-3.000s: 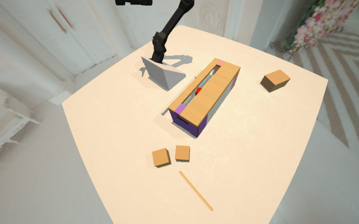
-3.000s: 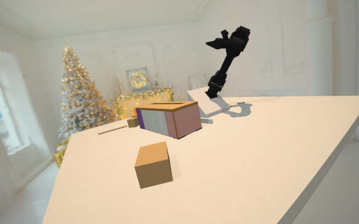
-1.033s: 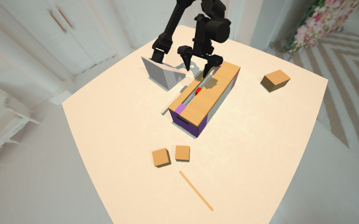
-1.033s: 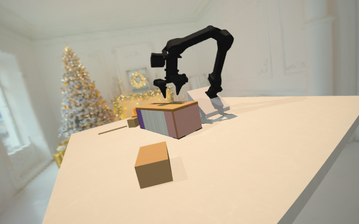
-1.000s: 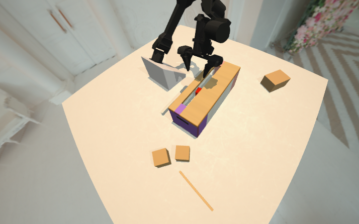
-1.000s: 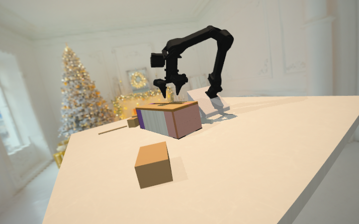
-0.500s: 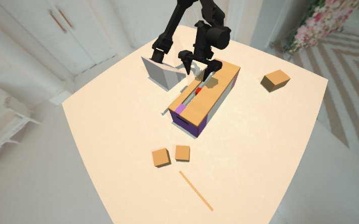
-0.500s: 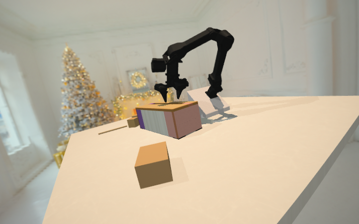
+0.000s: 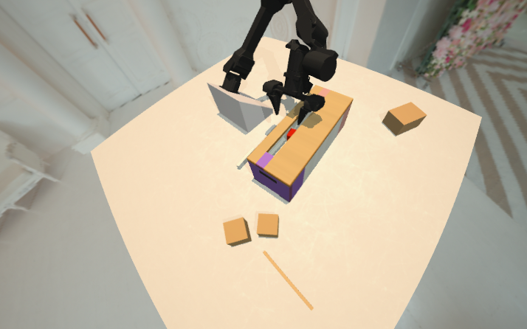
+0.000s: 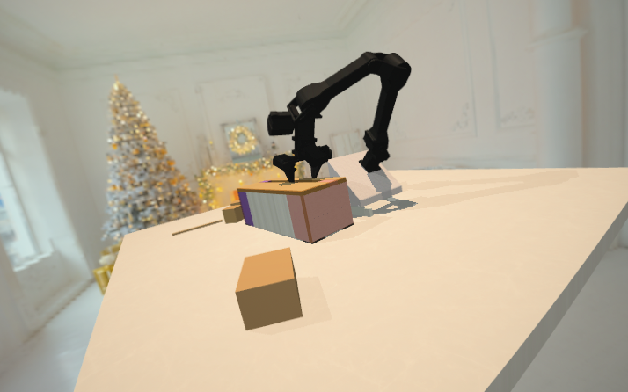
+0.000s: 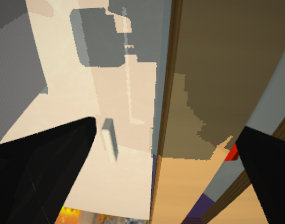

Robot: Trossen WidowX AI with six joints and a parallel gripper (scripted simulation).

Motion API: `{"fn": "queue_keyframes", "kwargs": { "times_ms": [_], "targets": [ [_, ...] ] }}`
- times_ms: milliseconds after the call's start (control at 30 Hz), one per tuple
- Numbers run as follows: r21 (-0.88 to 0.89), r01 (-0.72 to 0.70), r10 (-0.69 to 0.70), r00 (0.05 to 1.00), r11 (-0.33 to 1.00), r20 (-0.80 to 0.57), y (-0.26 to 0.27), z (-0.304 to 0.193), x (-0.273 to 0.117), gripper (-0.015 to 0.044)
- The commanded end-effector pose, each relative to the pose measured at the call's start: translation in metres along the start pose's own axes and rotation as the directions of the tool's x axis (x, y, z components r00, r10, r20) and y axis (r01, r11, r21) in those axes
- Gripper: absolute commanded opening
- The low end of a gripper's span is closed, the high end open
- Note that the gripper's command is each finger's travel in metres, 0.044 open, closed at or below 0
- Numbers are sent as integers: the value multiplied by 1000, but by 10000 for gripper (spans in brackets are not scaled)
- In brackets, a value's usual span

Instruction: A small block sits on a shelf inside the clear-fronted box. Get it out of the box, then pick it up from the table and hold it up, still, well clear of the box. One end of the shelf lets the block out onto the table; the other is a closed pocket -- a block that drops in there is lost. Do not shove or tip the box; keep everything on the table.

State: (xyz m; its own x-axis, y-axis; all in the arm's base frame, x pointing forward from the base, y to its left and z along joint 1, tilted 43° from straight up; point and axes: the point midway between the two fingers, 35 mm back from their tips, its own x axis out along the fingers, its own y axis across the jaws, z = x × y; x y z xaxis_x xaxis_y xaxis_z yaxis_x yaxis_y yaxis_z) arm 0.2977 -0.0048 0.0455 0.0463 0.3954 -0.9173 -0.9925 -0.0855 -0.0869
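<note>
The long box [image 9: 305, 149] [image 10: 270, 209] [image 11: 185, 177] stands upright with a wooden top and a lengthwise slot. Its purple end [image 9: 273, 181] has a dark narrow opening; its other end is pink [image 10: 328, 209]. The small red block [image 9: 291, 133] [image 11: 232, 153] shows inside through the slot, around mid-length; it is hidden in the exterior view. My gripper [image 9: 288, 118] [image 10: 303, 178] [image 11: 166, 129] is open, empty and points down at the box top. One fingertip is at the slot, on the pink-end side of the red block; the other is past the box's arm-side edge, over the table. Whether the first dips into the slot is unclear.
A grey slanted panel [image 9: 237, 110] [image 10: 362, 177] stands beside the arm's base. A thin pale strip [image 9: 243, 160] lies along the box's arm side. Two wooden cubes [image 9: 236, 231] [image 9: 267, 224] and a thin stick [image 9: 288, 279] [image 10: 197, 228] lie beyond the purple end. A larger wooden block [image 9: 404, 117] [image 10: 268, 289] stands apart.
</note>
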Motion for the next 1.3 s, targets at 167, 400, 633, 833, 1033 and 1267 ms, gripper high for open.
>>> {"fn": "queue_keyframes", "kwargs": {
  "times_ms": [167, 400, 633, 833, 1033, 1267],
  "targets": [
    [0, 1, -1, 1000, 1000, 3, 2, 8, 12, 400],
    [0, 1, -1, 1000, 1000, 4, 4, 13, 22, 400],
    [0, 0, 0, 1000, 1000, 0, 4, 11, 23, 400],
    [2, -1, 1, 1000, 1000, 0, 5, -4, 29, 400],
    [2, -1, 1, 1000, 1000, -1, 5, -18, 34, 400],
    [2, -1, 1, 1000, 1000, -2, 5, -34, 40, 400]
  ]
}}
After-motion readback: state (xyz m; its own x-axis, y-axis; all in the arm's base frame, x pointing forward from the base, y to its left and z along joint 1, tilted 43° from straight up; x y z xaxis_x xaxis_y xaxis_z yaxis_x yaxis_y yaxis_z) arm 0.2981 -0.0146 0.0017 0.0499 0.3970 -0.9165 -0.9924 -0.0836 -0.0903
